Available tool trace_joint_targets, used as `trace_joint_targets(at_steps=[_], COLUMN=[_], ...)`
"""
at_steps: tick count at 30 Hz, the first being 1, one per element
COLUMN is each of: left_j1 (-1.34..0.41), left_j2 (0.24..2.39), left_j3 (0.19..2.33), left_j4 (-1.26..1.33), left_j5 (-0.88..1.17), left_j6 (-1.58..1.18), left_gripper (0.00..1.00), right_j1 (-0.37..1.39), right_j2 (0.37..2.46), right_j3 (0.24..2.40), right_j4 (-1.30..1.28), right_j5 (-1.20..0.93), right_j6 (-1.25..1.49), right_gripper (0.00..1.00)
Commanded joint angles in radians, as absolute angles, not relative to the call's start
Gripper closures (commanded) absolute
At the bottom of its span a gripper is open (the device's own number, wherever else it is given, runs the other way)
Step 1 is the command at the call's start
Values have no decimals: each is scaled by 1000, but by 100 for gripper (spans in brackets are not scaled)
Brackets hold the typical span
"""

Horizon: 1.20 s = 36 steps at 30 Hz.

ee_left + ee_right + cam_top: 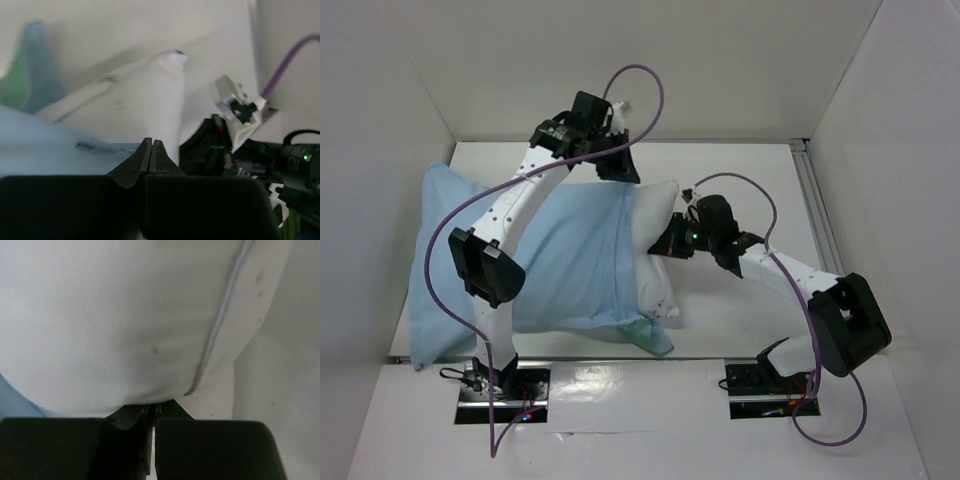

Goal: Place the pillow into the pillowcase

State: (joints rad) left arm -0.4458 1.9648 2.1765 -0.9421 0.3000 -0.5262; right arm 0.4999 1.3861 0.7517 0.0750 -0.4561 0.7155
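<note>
The light blue pillowcase (560, 260) lies across the left and middle of the table and covers most of the pillow. The pillow's white end (655, 225) sticks out of its right side, and a sea-green corner (650, 338) of the case trails at the near edge. My left gripper (620, 168) sits at the far edge of the case mouth, shut (151, 142), with no cloth showing between its tips. My right gripper (672, 240) is shut (154, 409), its tips tucked against the bulging pillow (125, 315). Whether it pinches any fabric is hidden.
White walls box in the table (740, 170) at the back and both sides. An aluminium rail (817, 220) runs along the right edge. Purple cables loop above both arms. In the left wrist view the right arm's wrist (220, 150) stands close beside the pillow (155, 100).
</note>
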Motion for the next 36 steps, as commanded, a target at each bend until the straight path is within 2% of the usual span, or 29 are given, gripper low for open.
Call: trace_joint_targets(at_steps=[1,3,5,8,10,14,19,23,24,26,27,28,30,31,34,35,36], left_j1=[-578,-621,-647,-690,-712,-723,-723,-723,-723,-723,-723,-723,-703,-693,-629,-609,-563], left_j2=[1948,1948,1877,1824,1804,1773,1671,1638,1638,1638,1650,1651,1651,1632,1548,1507,1415], left_j3=[2236,2249,2198,2146,2132,2059,1826,1738,1738,1758,1781,1837,1890,1922,1895,1809,1754], left_j4=[-668,-509,-358,-184,-141,-106,-69,-92,-113,-165,-205,-254,-427,-487,-639,-640,-640], left_j5=[624,725,764,773,773,755,620,592,618,644,658,667,667,602,459,372,330], left_j6=[-610,-681,-742,-825,-865,-900,-931,-940,-922,-888,-862,-794,-708,-625,-529,-502,-502], left_gripper=[100,100,100,100,100,100,100,99,73,39,26,10,1,0,3,11,50], right_j1=[517,531,540,540,551,560,549,549,540,540,540,540,540,540,540,540,540], right_j2=[1342,1300,1269,1232,1267,1328,1307,1247,1211,1168,1145,1120,1046,1022,931,913,884], right_j3=[1004,1111,1124,984,825,643,638,670,679,680,680,680,695,704,747,758,781], right_j4=[29,-21,-21,52,182,353,301,192,146,97,66,36,-84,-131,-305,-343,-409], right_j5=[-424,-375,-342,-331,-366,-313,-203,-128,-114,-83,-83,-71,-55,-35,18,31,52], right_j6=[631,594,583,635,722,859,845,798,798,785,773,752,726,704,681,667,667], right_gripper=[100,100,100,100,100,100,100,100,100,93,76,65,43,33,27,25,25])
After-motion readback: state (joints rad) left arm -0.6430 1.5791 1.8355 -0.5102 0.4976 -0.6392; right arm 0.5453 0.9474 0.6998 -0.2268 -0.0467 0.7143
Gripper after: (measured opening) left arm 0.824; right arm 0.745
